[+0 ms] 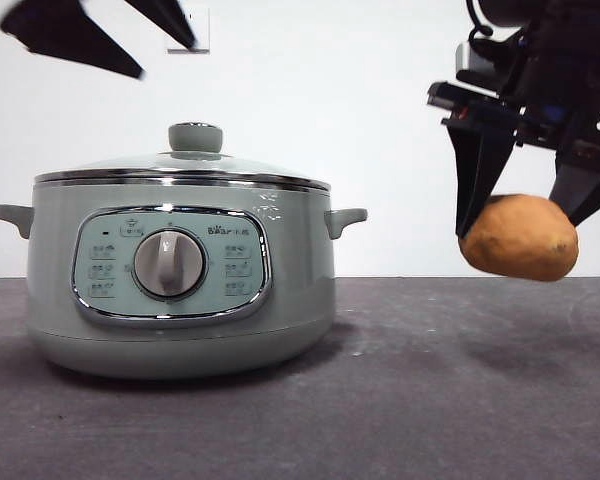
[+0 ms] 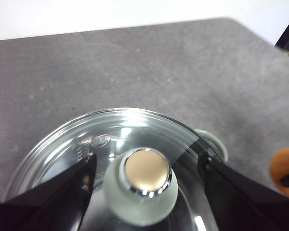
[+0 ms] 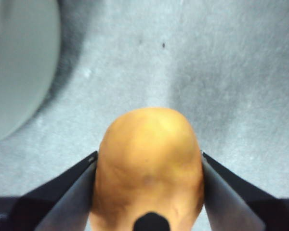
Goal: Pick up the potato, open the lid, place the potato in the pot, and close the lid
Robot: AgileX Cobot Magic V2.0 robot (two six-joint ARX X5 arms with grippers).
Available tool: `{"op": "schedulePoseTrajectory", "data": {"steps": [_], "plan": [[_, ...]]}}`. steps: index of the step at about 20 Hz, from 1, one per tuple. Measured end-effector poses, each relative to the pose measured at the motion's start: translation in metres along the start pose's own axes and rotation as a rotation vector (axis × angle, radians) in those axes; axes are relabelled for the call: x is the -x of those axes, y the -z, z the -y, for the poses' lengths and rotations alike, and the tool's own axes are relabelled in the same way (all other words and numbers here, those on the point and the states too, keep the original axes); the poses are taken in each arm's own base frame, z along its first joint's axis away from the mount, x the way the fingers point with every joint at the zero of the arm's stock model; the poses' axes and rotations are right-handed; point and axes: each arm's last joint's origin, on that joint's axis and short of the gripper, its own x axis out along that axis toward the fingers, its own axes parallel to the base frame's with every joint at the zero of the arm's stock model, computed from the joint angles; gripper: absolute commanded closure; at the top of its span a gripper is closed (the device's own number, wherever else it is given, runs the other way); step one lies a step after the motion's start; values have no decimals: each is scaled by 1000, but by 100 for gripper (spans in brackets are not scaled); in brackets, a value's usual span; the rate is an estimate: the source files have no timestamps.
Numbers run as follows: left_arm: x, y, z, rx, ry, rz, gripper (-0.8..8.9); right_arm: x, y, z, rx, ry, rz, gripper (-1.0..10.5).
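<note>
- The potato [image 1: 519, 237] hangs clear of the surface [image 1: 430, 380], clamped between the jaws of the right end effector [image 1: 525, 205].
- Beside that end effector, well apart, the pot [image 1: 180, 290] stands on the surface with the lid [image 1: 180, 170] seated.
- The left end effector [image 2: 144, 178] hovers above the lid's knob [image 2: 143, 185], jaws spread wide on either side, not touching it.

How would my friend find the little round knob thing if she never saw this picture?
Find the big pale green pot on the dark table. On it sits a glass lid with a shiny rim. The knob is the small round green bump on the very top of that lid, not the grey dial on the pot's front.
</note>
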Motion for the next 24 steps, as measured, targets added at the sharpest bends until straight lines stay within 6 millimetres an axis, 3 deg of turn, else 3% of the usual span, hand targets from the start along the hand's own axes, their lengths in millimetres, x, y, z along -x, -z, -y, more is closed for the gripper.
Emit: {"op": "schedulePoseTrajectory", "data": {"steps": [5,8,9,10,12,20,22,24], "plan": [[-43,19,5,-55,-54,-108,461,8,3,0,1,2,8,946],[-53,23,4,-60,-58,-124,472,8,4,0,0,3,3,946],[-54,23,4,-60,-57,-126,477,8,4,0,0,3,3,946],[-54,24,4,-60,-57,-129,556,8,4,0,0,3,3,946],[-55,25,4,-67,-53,-138,815,8,4,0,0,3,3,946],[-55,23,4,-93,-59,-117,822,9,4,0,0,2,5,946],[-48,19,5,-102,-63,-94,822,14,4,0,2,-1,20,946],[-28,8,8,-117,-71,-35,822,20,6,-1,5,-7,42,946]]}}
